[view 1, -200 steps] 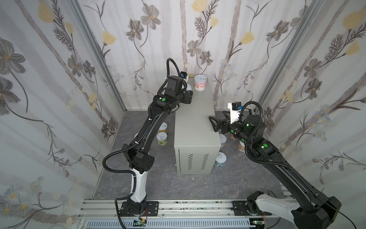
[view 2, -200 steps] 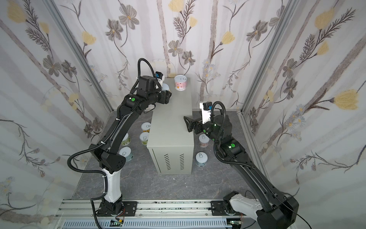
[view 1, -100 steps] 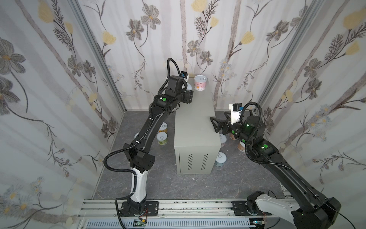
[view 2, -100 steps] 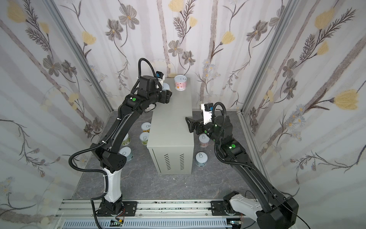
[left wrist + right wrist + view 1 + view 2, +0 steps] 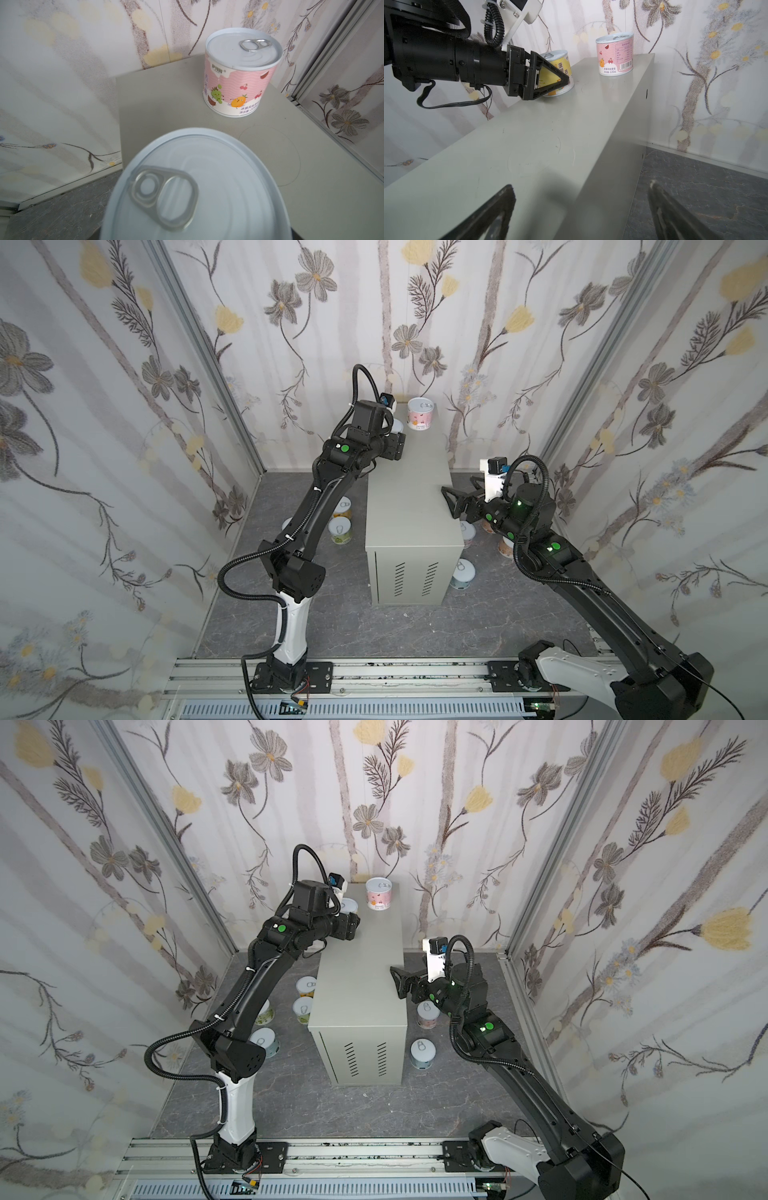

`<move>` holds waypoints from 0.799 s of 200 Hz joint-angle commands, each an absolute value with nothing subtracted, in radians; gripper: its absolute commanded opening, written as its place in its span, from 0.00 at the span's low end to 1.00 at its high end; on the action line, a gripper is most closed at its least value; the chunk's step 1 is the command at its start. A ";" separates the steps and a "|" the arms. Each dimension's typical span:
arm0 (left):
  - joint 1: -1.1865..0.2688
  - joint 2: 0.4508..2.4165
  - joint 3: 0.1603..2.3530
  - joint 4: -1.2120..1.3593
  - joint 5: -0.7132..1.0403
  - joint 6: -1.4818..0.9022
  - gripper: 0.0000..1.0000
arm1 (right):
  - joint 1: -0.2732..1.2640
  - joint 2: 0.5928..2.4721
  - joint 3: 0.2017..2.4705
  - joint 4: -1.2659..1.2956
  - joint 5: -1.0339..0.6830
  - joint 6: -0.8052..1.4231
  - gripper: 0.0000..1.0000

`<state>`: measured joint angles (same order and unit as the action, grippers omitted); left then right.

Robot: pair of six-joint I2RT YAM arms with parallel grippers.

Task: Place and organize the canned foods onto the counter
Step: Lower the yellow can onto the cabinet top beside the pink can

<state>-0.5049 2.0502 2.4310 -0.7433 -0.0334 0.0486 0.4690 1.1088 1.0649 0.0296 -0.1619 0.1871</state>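
Observation:
The counter [image 5: 407, 497] [image 5: 357, 986] is a tall grey-beige box in the middle of the floor. A pink can [image 5: 420, 413] [image 5: 239, 83] [image 5: 614, 56] stands at its far right corner. A yellow can [image 5: 565, 67] stands upright at the far left, and its silver lid [image 5: 197, 187] fills the left wrist view. My left gripper [image 5: 347, 915] has its jaws around this can, with one finger [image 5: 550, 81] across its label; whether the pads touch it is hidden. My right gripper [image 5: 449, 502] [image 5: 581, 197] hangs open and empty over the counter's right edge.
Several cans stand on the dark marbled floor: some left of the counter [image 5: 302, 1009] [image 5: 266, 1042], others right of it [image 5: 428, 1013] [image 5: 422, 1053] under my right arm. Floral walls close in on three sides. Rails [image 5: 374, 676] run along the front.

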 commanded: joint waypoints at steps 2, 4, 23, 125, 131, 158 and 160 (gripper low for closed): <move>-0.504 2.060 2.437 -0.724 -0.043 0.056 0.78 | 0.467 1.109 1.057 0.055 -0.169 0.183 1.00; -0.503 2.060 2.437 -0.723 -0.044 0.056 0.78 | 0.467 1.109 1.057 0.056 -0.169 0.184 1.00; -0.503 2.068 2.436 -0.713 -0.044 0.054 0.78 | 0.467 1.109 1.057 0.055 -0.169 0.182 1.00; -0.500 2.054 2.431 -0.693 0.000 0.073 1.00 | 0.454 1.123 1.072 0.062 -0.199 0.155 1.00; -0.501 2.046 2.424 -0.695 0.000 0.076 1.00 | 0.454 1.124 1.074 0.063 -0.202 0.155 1.00; -0.502 1.975 2.335 -0.668 0.006 0.093 1.00 | 0.453 1.126 1.074 0.071 -0.209 0.158 1.00; -0.502 1.969 2.324 -0.664 0.005 0.095 1.00 | 0.454 1.126 1.074 0.071 -0.209 0.159 1.00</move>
<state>-0.5022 2.0289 2.3913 -0.7029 -0.0132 0.0704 0.4522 1.1225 1.0668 0.0502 -0.1848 0.1761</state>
